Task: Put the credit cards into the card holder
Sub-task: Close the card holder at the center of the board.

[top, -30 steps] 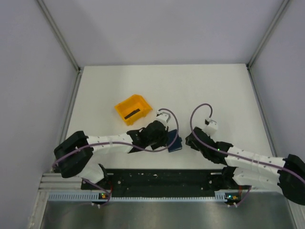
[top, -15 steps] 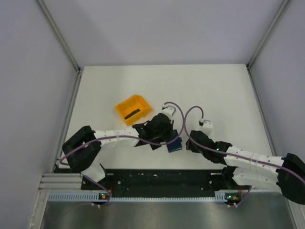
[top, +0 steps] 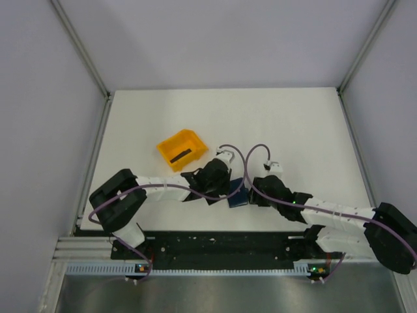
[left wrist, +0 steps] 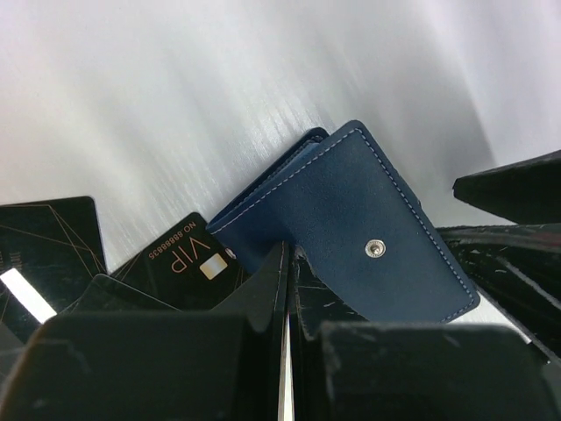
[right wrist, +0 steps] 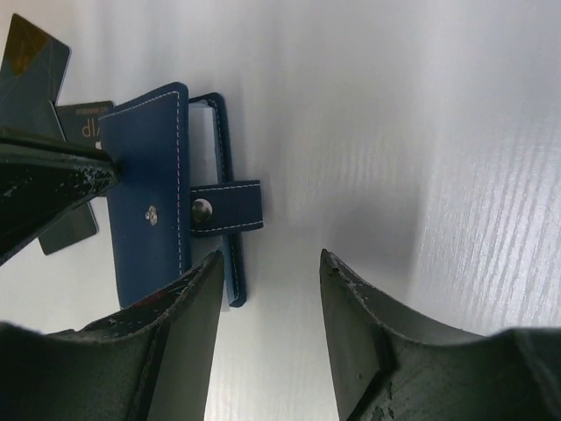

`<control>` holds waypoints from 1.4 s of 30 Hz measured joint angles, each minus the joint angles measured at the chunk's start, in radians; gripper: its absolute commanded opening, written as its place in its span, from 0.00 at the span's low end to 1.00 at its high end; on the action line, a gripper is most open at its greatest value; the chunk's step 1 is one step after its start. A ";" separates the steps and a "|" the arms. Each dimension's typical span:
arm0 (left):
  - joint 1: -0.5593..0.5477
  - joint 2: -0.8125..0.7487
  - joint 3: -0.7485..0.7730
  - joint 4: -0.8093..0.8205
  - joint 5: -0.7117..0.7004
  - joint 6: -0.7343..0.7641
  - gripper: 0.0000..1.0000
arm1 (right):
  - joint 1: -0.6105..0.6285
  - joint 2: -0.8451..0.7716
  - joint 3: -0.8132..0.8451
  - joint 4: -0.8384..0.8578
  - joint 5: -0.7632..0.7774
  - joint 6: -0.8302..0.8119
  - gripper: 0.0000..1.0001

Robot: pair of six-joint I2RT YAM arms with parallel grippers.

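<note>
Since a second ago, the right end effector (right wrist: 269, 259) has come in from 3 o'clock and now sits just beside the card holder (left wrist: 351, 219). Its jaws are apart, a touch wider than before, with the strap (right wrist: 230, 208) and snap straight ahead of the gap. The left end effector (left wrist: 287, 263) stays pressed together with its tips at the holder's edge, on its 10 o'clock side seen from overhead; nothing shows between them. The holder lies folded, strap undone, on the tabletop (top: 293, 130), at 4 o'clock from the orange bin (top: 171, 142). At least three cards are still outside it: the VIP card (left wrist: 188, 260) against its edge, the others beside that. The arms are probably setting up to open the flap. Readable: "VIP" and "NO 688…", the rest too small. No brand shows on the holder.
</note>
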 measured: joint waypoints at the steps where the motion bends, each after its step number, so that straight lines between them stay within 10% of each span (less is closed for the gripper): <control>1: 0.002 0.003 0.000 0.006 0.003 0.000 0.00 | -0.001 0.013 0.000 0.011 -0.011 -0.011 0.48; 15: 0.008 0.022 0.000 0.031 0.018 -0.002 0.00 | -0.005 0.111 0.004 0.153 -0.047 -0.052 0.47; 34: 0.010 0.031 0.000 0.043 0.039 -0.003 0.00 | -0.005 0.192 0.043 0.136 0.103 0.176 0.19; 42: 0.010 0.036 0.001 0.051 0.042 -0.003 0.00 | -0.005 0.103 0.002 0.054 0.135 0.284 0.27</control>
